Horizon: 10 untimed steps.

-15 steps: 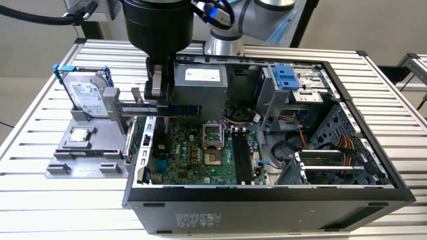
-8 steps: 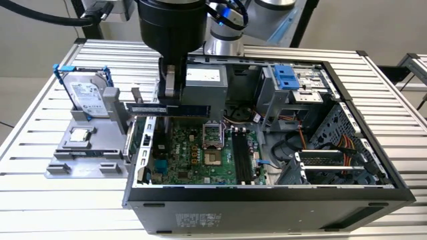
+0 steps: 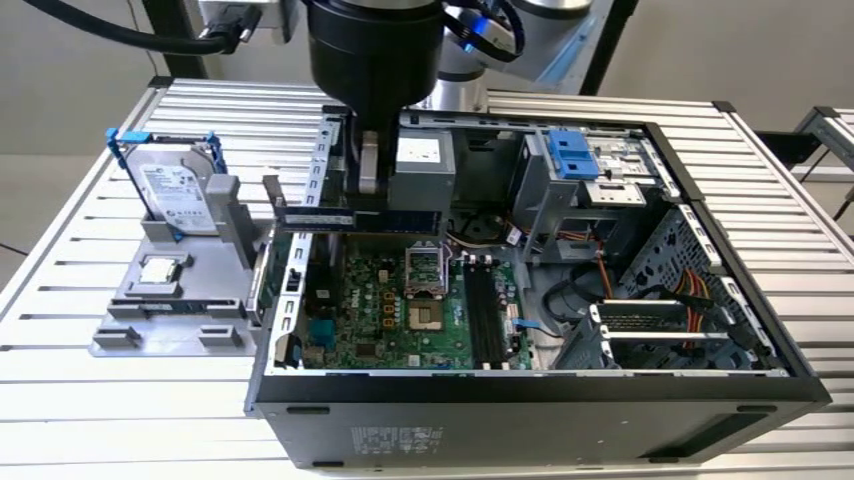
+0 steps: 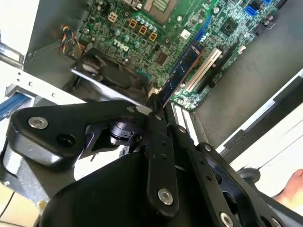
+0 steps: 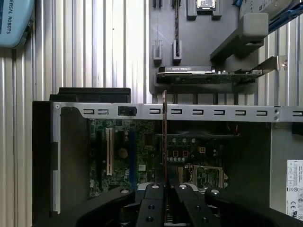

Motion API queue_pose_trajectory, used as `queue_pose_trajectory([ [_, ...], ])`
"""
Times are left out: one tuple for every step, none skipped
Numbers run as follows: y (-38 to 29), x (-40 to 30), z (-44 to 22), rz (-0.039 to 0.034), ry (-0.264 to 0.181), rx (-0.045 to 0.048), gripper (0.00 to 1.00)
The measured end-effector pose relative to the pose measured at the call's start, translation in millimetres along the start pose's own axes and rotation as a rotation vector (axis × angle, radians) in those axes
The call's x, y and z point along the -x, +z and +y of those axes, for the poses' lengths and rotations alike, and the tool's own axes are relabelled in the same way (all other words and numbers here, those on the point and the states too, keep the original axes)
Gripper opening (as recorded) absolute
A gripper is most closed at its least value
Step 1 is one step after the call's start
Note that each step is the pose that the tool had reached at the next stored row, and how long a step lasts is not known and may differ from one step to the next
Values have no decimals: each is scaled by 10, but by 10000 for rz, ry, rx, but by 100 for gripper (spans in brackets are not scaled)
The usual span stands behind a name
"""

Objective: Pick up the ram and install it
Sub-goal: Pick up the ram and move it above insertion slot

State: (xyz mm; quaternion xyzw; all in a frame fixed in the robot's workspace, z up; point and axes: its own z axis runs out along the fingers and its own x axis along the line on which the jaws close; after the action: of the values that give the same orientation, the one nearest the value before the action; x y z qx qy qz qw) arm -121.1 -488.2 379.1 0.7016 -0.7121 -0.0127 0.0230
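Gripper [image 5: 164,187] clamps the ram [image 3: 358,219] above the computer case [image 3: 534,398]; first wrist view shows it edge-on.

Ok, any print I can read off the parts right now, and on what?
Clear enough to quote: DELL, on the motherboard.
Label on the hard drive: too small.
Label on the ram: too small.
Sticker on the power supply: too small.
Sticker on the case front: blurred.

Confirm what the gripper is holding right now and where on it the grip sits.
The gripper holds the long, flat, dark blue-green RAM stick, pinched across its flat faces near mid-length.
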Motion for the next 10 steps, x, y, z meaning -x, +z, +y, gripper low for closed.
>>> queue_pose_trajectory([
  [-1, 0, -22, 1, -1, 1, 0],
  [-2, 0, -41, 1, -1, 1, 0],
  [-3, 1, -61, 0, -1, 1, 0],
  [-4, 1, -80, 0, -1, 1, 0],
  [-5, 1, -99, 1, -1, 2, 0],
  [-7, 2, -118, 1, -1, 3, 0],
  [-7, 2, -137, 1, 0, 3, 0],
  [-8, 2, -157, 0, 0, 3, 0],
  [-9, 2, -176, 1, 0, 3, 0],
  [-10, 3, -194, 0, -1, 3, 0],
])
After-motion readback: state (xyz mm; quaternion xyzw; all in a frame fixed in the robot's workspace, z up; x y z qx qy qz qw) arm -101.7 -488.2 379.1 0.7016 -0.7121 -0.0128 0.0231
